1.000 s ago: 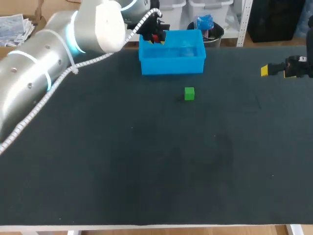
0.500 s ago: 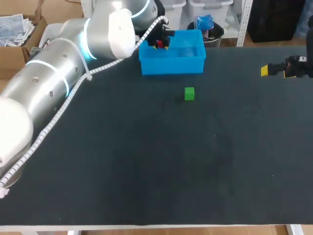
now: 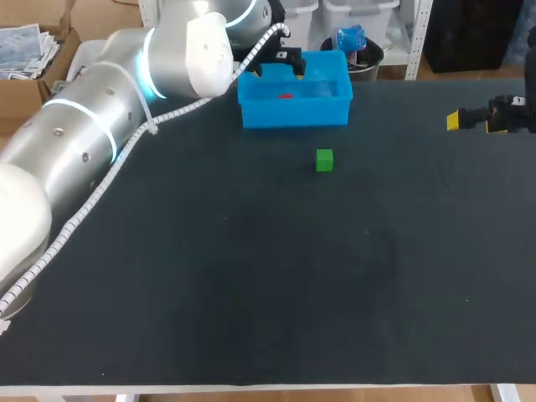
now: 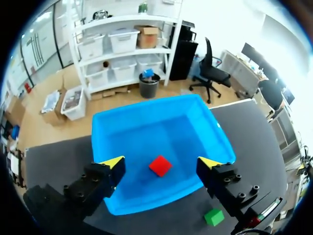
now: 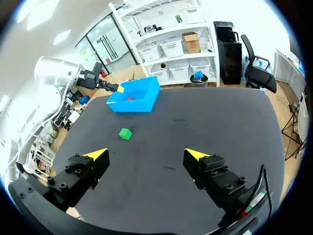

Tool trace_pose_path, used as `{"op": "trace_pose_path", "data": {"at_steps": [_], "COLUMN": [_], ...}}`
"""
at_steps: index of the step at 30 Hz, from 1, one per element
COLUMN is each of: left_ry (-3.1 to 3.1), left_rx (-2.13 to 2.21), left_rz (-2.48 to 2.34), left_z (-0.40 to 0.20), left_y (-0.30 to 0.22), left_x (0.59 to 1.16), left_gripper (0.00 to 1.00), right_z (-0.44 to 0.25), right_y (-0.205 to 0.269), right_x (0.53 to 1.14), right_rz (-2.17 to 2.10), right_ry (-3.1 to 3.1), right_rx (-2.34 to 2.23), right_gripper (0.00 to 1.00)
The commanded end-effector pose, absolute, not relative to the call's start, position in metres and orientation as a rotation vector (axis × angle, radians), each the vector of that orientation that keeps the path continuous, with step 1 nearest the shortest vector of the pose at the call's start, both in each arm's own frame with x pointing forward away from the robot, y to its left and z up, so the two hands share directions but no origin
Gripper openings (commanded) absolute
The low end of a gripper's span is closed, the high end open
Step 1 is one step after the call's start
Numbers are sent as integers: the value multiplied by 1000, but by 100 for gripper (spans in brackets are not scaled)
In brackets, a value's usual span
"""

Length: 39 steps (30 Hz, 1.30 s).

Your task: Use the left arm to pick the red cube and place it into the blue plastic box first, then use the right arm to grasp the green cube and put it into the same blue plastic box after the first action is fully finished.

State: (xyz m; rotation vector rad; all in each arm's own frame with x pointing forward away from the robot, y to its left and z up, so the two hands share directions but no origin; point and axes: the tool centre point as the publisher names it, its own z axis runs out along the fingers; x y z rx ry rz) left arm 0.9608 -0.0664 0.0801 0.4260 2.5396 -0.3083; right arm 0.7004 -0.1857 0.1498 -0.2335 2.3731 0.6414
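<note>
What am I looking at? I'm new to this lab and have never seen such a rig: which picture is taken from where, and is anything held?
It is a robot with two arms at a dark table. The head view looks down from above and behind it, and the big silver left arm comes in from its left. The two round pictures come from cameras on the wrists. Each looks out along its own gripper, which has two fingers with yellow tips. The left gripper hangs open over the blue box. The red cube lies inside the box, touching neither finger. The green cube sits on the table, apart from the box. The right gripper is open above the table's right side. Nothing is held.
</note>
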Motion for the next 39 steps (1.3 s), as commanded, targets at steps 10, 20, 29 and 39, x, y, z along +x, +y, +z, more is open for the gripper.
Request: {"op": "trace_pose_path", "data": {"at_steps": [10,20,29,39], "left_ry": [2499,2436,2374,2313], "left_rx": [530,543,506,469], "left_rz": [-377,-390,-396,-413], "left_z": [137,145,144,141], "left_y": [-34,15,43,62], "left_x": [900,815,755,725], "left_gripper": [100,100,100,100], "right_z": [150,150,150,150], "right_y": [-186,-186,-186,-186], "right_x": [700,700,700,700], "right_rz": [641,641,641,641], "right_ry": [2373,2373,2373,2373], "right_rx": [-234,-234,-234,-234], "right_gripper": [100,100,100,100]}}
